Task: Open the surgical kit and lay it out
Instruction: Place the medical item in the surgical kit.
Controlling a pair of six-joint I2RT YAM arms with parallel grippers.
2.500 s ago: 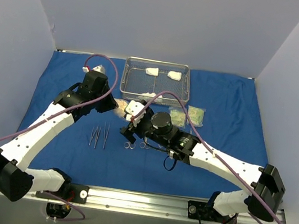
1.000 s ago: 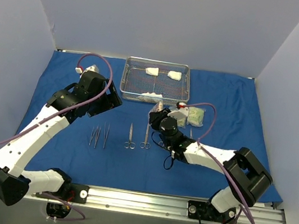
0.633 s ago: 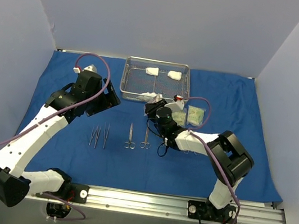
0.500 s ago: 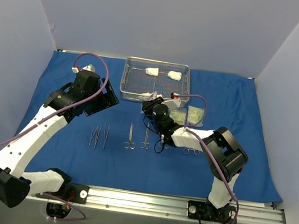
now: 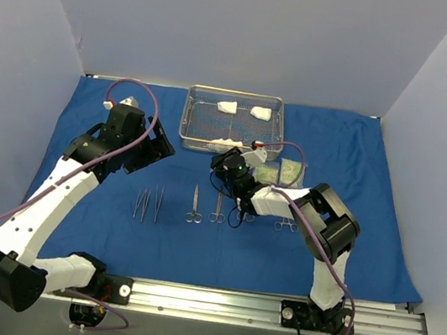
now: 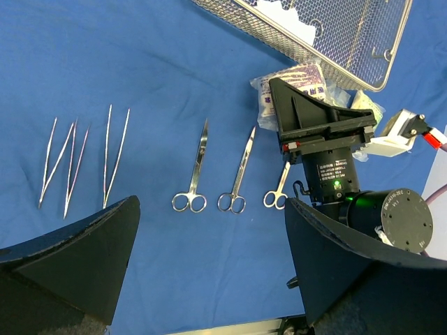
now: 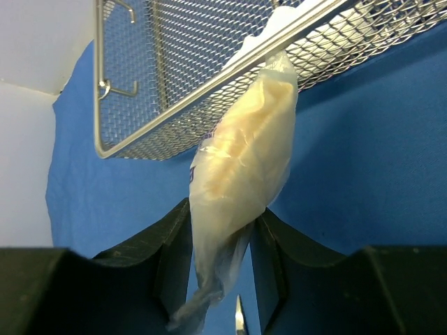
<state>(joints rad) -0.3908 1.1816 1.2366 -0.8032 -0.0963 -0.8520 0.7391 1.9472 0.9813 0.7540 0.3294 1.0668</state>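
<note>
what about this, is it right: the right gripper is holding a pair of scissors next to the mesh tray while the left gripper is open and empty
Not quite. What the right gripper holds is a clear packet, as the right wrist view shows. The rest stands: it is next to the mesh tray, and the left gripper is open and empty.

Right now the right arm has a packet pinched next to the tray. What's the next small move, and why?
Probably shift the right gripper slightly away from the wire tray, toward the packets lying on the blue drape, then let go. In the wrist view, the top end of the clear packet between its fingers meets the tray's rim. Dropped here, it might rest propped against the tray, not flat.
</note>
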